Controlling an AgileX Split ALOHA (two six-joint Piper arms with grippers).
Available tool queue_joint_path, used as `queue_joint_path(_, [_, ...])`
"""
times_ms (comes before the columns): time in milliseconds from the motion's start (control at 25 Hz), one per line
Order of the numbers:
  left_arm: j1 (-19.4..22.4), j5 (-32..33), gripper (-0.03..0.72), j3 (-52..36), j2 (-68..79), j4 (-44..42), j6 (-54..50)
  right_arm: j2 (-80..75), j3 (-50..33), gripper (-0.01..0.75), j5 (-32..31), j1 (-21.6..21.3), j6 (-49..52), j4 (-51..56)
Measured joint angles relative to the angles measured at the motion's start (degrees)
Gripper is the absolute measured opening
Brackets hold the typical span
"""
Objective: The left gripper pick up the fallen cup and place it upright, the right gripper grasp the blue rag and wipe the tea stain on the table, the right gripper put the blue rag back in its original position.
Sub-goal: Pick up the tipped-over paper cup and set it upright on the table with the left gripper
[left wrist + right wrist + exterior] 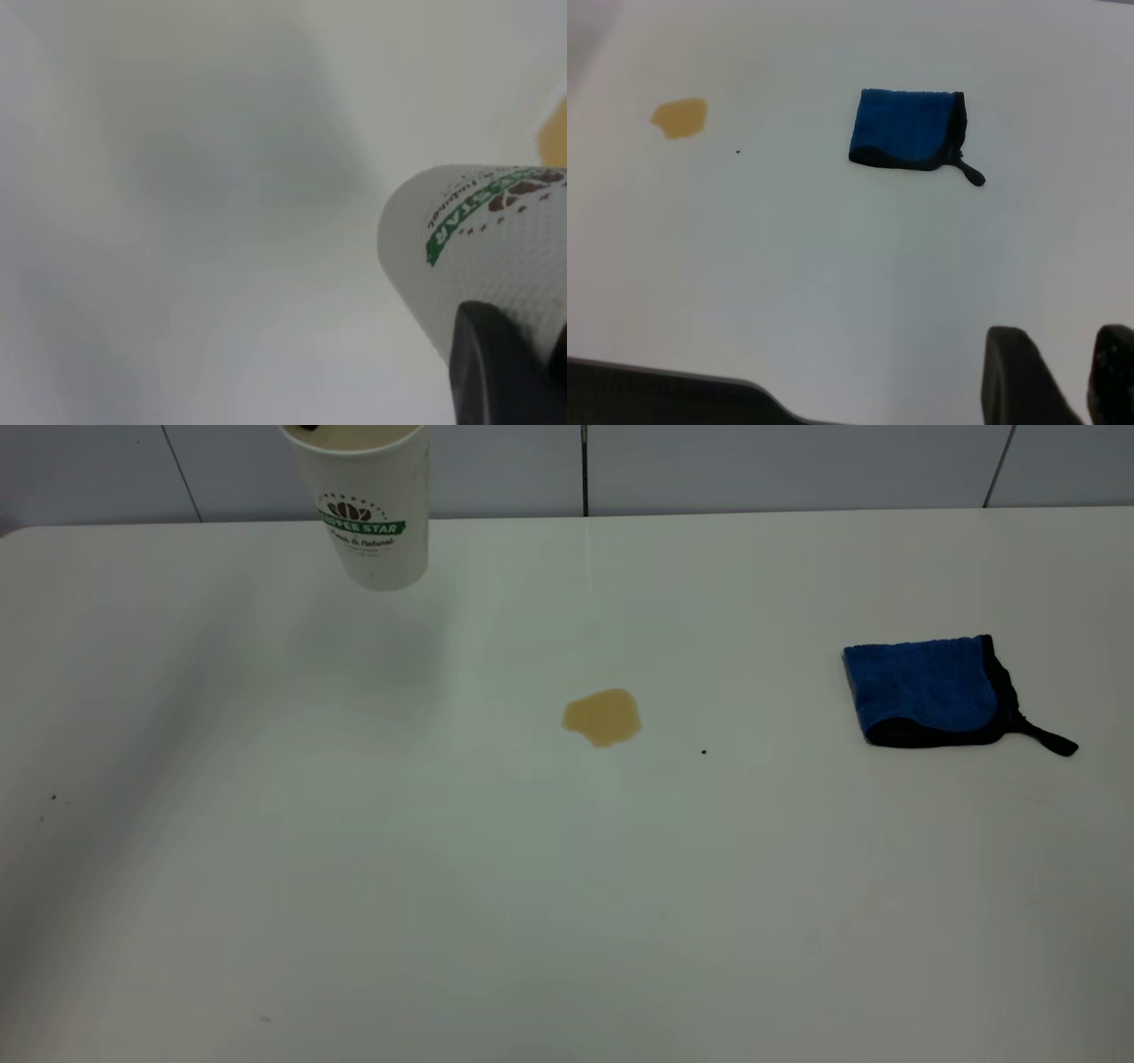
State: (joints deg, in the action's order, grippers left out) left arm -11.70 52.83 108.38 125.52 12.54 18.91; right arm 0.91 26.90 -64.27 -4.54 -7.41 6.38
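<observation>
Cup [374, 518], rim cropped from your exterior view, upright in the clenched left claw [509, 367]; right claw [1059, 376] grip indiscernible, above bench [567, 886].

A white paper cup [376, 514] near the far left edge of the tabletop is showing a green band reading "COFFEE STAR" in white capitals, the first letters partly cut off. A brown bean logo is sitting above the band. A smaller cursive line beneath is too small to read. No other text is appearing anywhere.
</observation>
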Motion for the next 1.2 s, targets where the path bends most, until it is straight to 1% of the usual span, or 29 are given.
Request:
queue_joint_path(80, [2.04,-0.06,0.008,0.00,1.82,5.99,4.12,0.00,0.00,0.238,0.00,0.00,0.00,0.00])
queue_joint_path(200, [3.65,-0.18,0.010,0.00,5.16,8.49,6.22,0.00,0.00,0.238,0.00,0.00,0.00,0.00])
queue_joint_path(640, [3.89,-3.75,0.012,0.00,13.41,8.14,7.59,0.00,0.00,0.238,0.00,0.00,0.00,0.00])
queue_joint_path(1200, [3.89,-6.31,0.036,0.00,15.18,8.36,7.84,0.00,0.00,0.238,0.00,0.00,0.00,0.00])
